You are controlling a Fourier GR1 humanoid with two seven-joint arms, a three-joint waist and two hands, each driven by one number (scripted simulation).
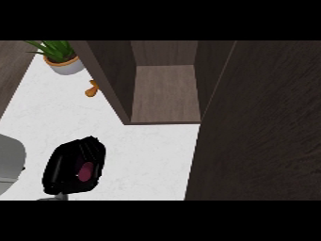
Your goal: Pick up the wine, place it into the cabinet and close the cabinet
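White counter [142, 155], open dark-wood cabinet [164, 94] at far edge, door [274, 122] swung right. Left hand [74, 165] wrapped round wine [85, 171], near front edge; bottle axis indiscernible. Potted plant [62, 59] far-left corner.

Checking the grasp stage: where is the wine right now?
In the head view, lower left, the wine shows as a dark red patch inside the curled left robot hand, above the white counter, before the open cabinet.
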